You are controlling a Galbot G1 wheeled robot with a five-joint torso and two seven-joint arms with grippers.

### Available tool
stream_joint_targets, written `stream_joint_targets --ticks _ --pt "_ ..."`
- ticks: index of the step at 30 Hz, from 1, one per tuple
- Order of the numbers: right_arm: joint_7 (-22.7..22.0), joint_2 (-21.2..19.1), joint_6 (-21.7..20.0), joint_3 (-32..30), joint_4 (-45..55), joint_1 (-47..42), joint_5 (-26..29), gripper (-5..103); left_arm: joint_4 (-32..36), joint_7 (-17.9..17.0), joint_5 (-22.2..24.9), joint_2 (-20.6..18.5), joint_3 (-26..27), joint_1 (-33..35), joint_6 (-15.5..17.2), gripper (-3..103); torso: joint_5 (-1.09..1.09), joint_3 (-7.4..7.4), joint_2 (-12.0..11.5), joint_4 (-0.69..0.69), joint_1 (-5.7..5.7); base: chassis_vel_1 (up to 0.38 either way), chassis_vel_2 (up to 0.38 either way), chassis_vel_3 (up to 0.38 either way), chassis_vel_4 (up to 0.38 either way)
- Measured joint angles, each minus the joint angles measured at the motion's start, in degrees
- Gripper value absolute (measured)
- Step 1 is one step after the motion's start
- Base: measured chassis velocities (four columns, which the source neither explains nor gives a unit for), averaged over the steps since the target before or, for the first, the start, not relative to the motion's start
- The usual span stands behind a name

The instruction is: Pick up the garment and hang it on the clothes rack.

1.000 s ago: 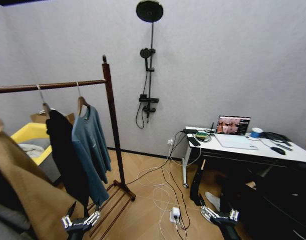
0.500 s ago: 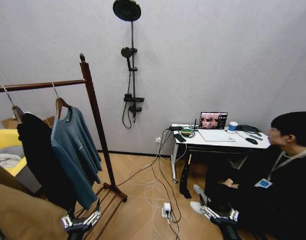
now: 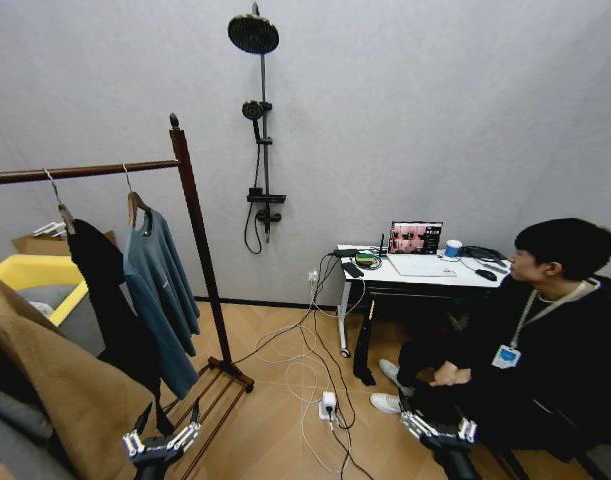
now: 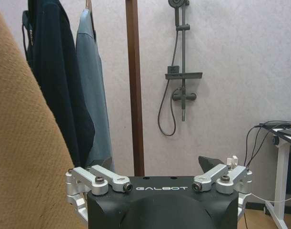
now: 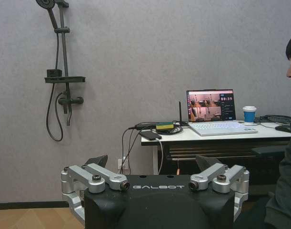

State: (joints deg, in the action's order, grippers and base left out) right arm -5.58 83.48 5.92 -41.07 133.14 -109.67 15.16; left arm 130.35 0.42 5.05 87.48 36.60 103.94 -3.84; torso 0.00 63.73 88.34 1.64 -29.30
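The teal-blue garment (image 3: pixel 161 290) hangs by its hanger hook from the horizontal bar of the clothes rack (image 3: pixel 192 232), just left of the right post. It also shows in the left wrist view as the garment (image 4: pixel 95 95) beside the rack post (image 4: pixel 134 86). My left gripper (image 3: pixel 165 437) is low at the bottom of the head view, below and in front of the garment, open and empty (image 4: pixel 157 163). My right gripper (image 3: pixel 437 427) is low on the right, far from the rack, open and empty (image 5: pixel 152 161).
A black top (image 3: pixel 107 300) hangs left of the garment and a long tan coat (image 3: pixel 45 390) drapes close by my left arm. A black shower stand (image 3: pixel 261 130) is on the wall. Cables and a power strip (image 3: pixel 326 404) lie on the floor. A desk (image 3: pixel 425 272) and a seated person (image 3: pixel 545 340) are at right.
The whole head view has swung right, then slightly back, bringing the seated person into the picture. Both grippers keep their places and stay open. The garment still hangs on the rack.
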Motion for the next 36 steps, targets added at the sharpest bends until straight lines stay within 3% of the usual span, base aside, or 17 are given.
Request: stream_joint_targets --ticks 36 --pt "0.0 0.0 0.0 0.0 0.0 -0.01 0.0 100 0.0 0.0 0.0 -0.01 0.0 0.01 0.0 100 -0.01 -0.02 0.03 0.0 0.04 -0.05 -0.043 -0.034 -0.041"
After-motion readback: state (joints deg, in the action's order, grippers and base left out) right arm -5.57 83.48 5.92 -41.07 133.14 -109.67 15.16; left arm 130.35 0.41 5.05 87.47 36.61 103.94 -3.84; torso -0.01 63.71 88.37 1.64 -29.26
